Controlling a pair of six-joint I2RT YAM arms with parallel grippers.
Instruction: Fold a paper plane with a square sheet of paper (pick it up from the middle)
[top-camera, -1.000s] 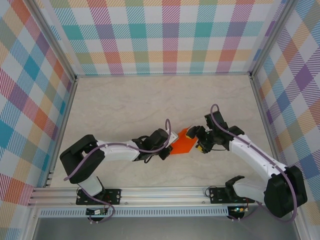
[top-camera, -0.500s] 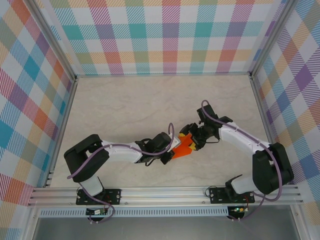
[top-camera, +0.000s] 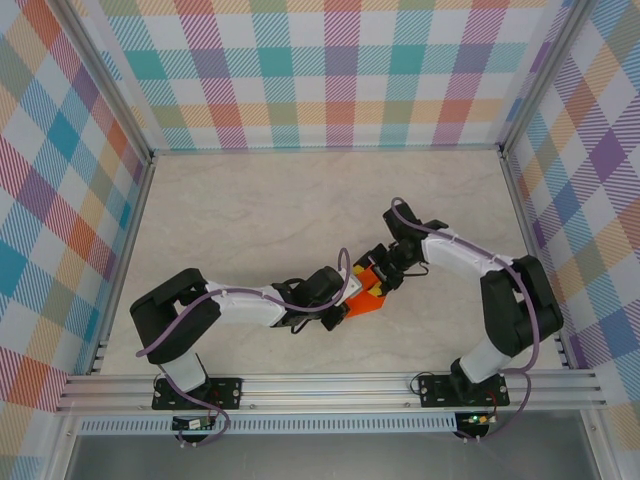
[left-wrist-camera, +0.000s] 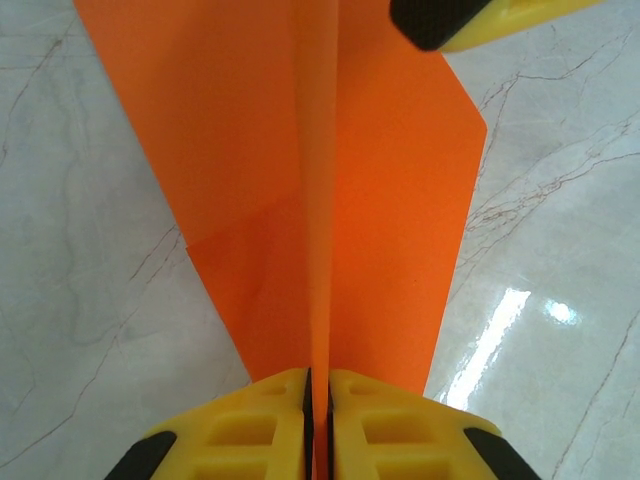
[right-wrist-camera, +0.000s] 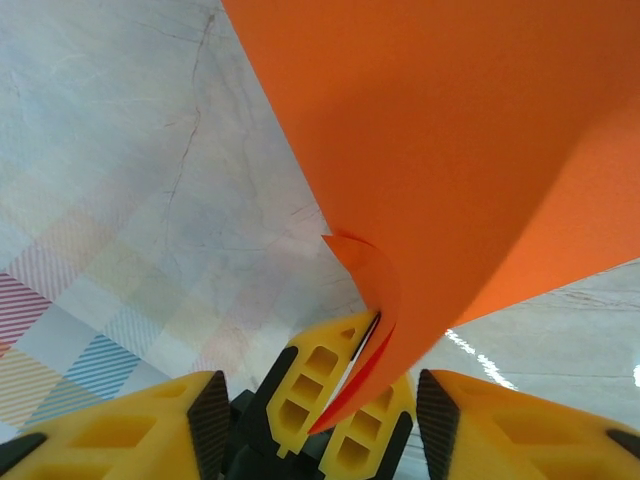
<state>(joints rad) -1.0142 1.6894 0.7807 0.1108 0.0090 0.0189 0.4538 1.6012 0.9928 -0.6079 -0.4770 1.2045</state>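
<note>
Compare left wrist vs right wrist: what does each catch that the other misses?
Left wrist: the left gripper shut on the raised centre fold of the orange paper, a flap spreading to each side, a diagonal crease across the left flap. Right wrist: the right gripper open, its fingers either side of the paper's curled lower edge, plaid reflections on the table. Both: the orange paper, the marble table, the other gripper's yellow fingers.

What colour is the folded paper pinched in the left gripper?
Bright orange, plain and unmarked. The paper shows best in the left wrist view.
</note>
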